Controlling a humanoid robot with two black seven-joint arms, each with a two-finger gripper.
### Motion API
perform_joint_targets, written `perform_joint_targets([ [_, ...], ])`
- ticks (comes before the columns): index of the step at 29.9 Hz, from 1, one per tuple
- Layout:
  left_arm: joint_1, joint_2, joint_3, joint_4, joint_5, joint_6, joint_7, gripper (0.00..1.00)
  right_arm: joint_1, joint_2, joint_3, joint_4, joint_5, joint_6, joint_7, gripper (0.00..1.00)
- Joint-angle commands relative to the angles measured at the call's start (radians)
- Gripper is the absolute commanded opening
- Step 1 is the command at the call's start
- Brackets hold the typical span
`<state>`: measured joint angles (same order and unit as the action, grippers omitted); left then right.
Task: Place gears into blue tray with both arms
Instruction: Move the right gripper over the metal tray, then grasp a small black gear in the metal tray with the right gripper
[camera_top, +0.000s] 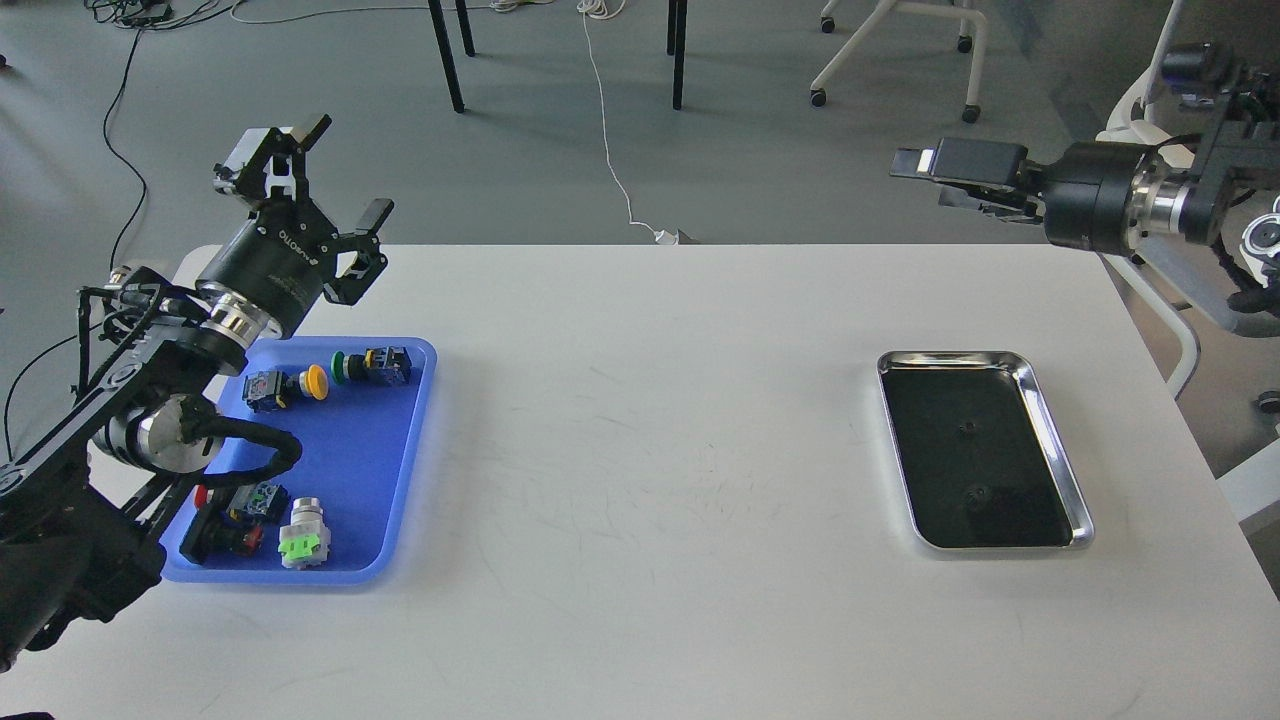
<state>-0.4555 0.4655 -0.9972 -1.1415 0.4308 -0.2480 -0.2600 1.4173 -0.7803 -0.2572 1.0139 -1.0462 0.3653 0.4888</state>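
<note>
Nearest, the blue tray (400, 520) holds only switches (290, 385) while both gears (967, 428) lie in the silver tray (1050, 400); left gripper (345, 170) gapes empty, right gripper (925, 180) unreadable, nothing moved.

A white table (650, 480) fills the foreground under soft, even light. Behind it lies grey floor (520, 160) — crossed by a white cable (606, 150) and black cables (118, 130) — with black furniture legs (447, 60) and a white wheeled chair base (900, 50).
</note>
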Motion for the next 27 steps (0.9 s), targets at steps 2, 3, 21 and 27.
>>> perform_joint_targets([
  [2, 0.003, -0.002, 0.0, -0.003, 0.0, 0.001, 0.001, 0.98, 0.094, 0.033, -0.209, 0.006, -0.234, -0.063, 0.0, 0.99],
  [3, 0.003, -0.002, 0.0, -0.003, 0.0, 0.001, 0.001, 0.98, 0.101, 0.044, -0.239, 0.005, -0.28, -0.077, 0.0, 0.99],
  [21, 0.003, -0.016, -0.001, -0.003, 0.002, 0.003, 0.001, 0.98, 0.023, 0.282, -0.583, -0.13, -0.433, -0.229, 0.0, 0.93],
  [27, 0.005, -0.016, 0.0, -0.001, 0.002, 0.001, 0.001, 0.98, -0.02, 0.282, -0.58, -0.167, -0.387, -0.235, 0.0, 0.89],
])
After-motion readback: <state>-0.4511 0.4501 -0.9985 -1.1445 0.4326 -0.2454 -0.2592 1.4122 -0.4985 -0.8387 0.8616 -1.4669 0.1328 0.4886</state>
